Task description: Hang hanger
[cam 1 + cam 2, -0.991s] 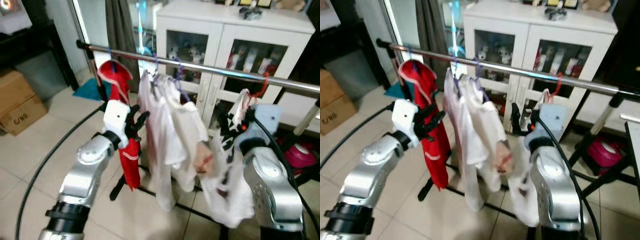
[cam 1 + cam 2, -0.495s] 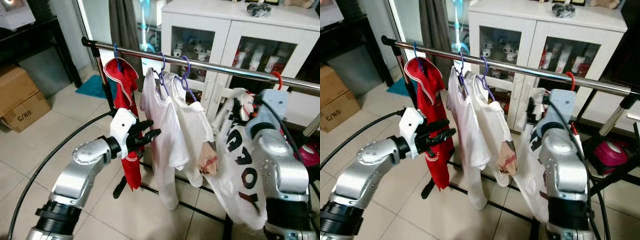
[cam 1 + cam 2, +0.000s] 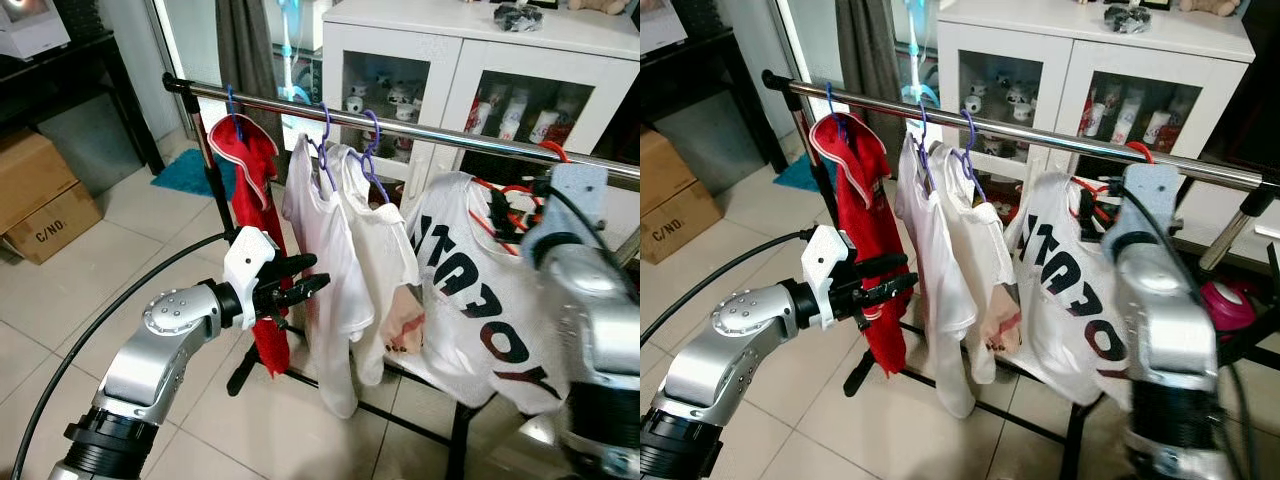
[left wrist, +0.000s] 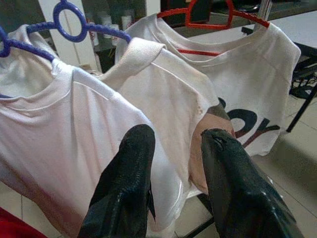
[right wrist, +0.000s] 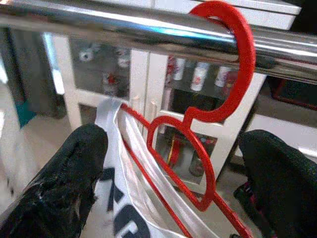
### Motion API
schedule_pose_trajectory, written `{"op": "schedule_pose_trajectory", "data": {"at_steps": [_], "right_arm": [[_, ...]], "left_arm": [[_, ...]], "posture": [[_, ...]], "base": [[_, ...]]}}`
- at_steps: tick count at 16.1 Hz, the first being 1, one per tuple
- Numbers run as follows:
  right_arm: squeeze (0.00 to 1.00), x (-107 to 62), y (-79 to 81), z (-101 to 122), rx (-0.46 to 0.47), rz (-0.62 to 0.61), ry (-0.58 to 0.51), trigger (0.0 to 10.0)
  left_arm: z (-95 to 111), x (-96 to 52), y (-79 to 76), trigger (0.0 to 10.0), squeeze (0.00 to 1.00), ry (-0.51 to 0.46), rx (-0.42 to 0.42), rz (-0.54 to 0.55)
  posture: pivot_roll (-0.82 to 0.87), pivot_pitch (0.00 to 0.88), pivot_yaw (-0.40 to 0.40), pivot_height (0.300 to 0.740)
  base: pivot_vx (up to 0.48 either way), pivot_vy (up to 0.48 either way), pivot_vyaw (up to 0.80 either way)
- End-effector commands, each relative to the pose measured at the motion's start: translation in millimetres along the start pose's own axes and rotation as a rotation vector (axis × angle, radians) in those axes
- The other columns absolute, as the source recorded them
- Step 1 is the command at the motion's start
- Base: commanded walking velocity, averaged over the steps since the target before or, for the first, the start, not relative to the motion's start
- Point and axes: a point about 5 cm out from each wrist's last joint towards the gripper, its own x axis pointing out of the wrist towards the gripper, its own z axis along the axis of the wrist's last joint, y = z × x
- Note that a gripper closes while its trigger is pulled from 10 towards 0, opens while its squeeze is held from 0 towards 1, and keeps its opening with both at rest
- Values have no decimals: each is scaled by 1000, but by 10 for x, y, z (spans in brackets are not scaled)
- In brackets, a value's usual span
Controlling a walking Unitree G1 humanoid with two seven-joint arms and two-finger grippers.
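Red hanger is hooked over the steel rail, printed white shirt hanging from it at 3 o'clock of the rack. Right gripper is spread wide, fingers either side of the hanger neck, nothing clamped. Left gripper is parted narrowly, empty, held near the plain white shirts. Risk: on retreat a finger could be snagged in the wire frame, so the hook gets lifted off the rail. Shirt could also be dragged sideways.
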Motion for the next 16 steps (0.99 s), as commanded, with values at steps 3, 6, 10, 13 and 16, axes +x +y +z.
{"op": "schedule_pose_trajectory", "data": {"at_steps": [3, 6, 10, 13, 16], "right_arm": [[0, 39, -114, 14, -75, 79, 3, 10000], [0, 23, -64, 29, -78, 205, 43, 10000], [0, -201, 218, 137, -25, 398, 32, 10000], [0, -299, 533, 94, 50, 467, 12, 10000], [0, -322, 708, 121, 103, 474, -24, 10000]], "left_arm": [[24, 12, 5, 10000, 0, 2, 18, -16], [35, 4, 22, 10000, 0, -3, 22, -5], [4, -132, 174, 10000, 0, 15, 62, 188], [64, -116, 199, 10000, 0, -34, 55, 236], [119, -82, 211, 10000, 0, -66, 49, 255]], "posture": [[-166, 0, 33, 740], [-160, 0, 26, 740], [-148, 0, 10, 740], [-150, 0, 18, 740], [-149, 0, 19, 740]], "base": [[0, 0, 0], [0, 0, 0], [0, 0, 0], [0, 0, 0], [0, 0, 0]]}}
